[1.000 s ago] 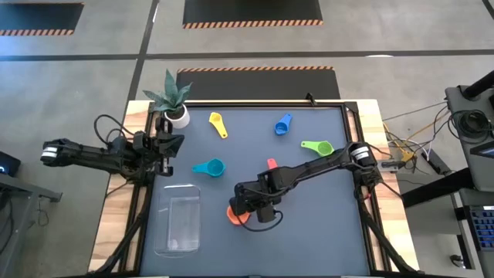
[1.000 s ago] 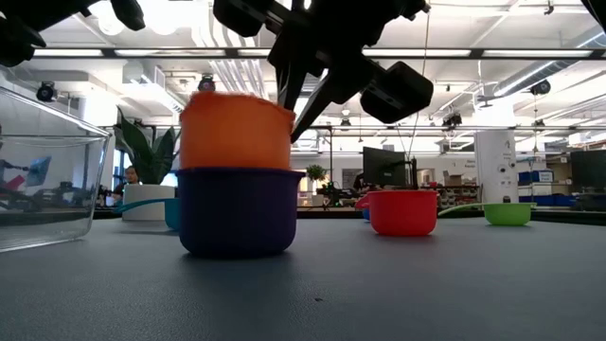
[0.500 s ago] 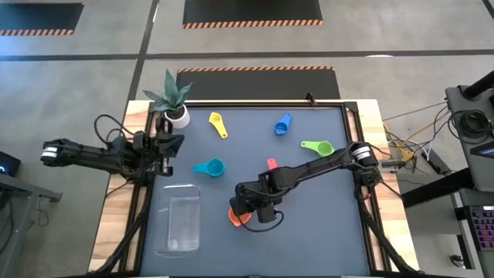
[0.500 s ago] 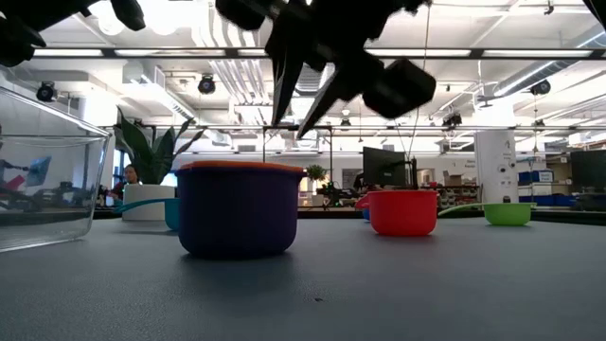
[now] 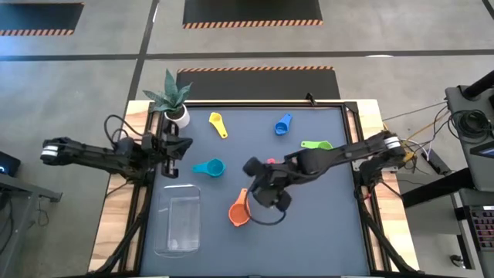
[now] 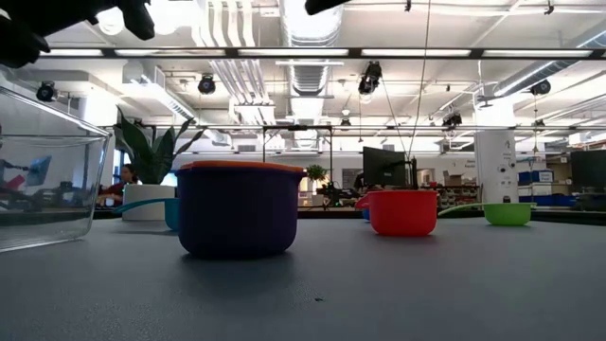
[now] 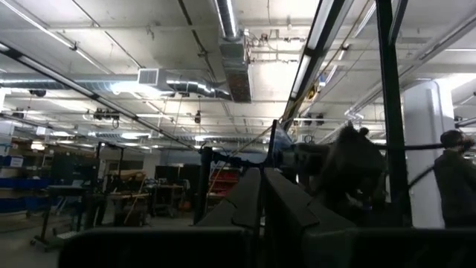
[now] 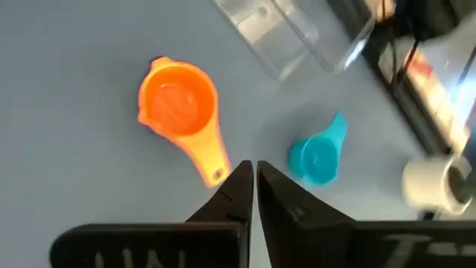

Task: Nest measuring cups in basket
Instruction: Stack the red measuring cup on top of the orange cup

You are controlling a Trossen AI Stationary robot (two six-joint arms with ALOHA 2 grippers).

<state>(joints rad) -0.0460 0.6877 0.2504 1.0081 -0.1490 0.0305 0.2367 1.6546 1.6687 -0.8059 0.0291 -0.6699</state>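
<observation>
The round orange plastic measuring cup [image 5: 238, 211] sits nested in the dark purple plastic cup [image 6: 238, 210], just beside the clear rectangular plastic basket [image 5: 178, 220]. Only the low view shows the purple one. The right gripper [image 5: 248, 168] hangs above, fingers nearly closed, empty. The left gripper [image 5: 184, 145] waits, clenched, near the white potted plant [image 5: 174, 101]. A teal cup [image 5: 209, 167] lies between them.

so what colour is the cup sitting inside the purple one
Orange: only its rim shows above the purple cup in the low view; the orange cup shows best in the right wrist view.
</observation>
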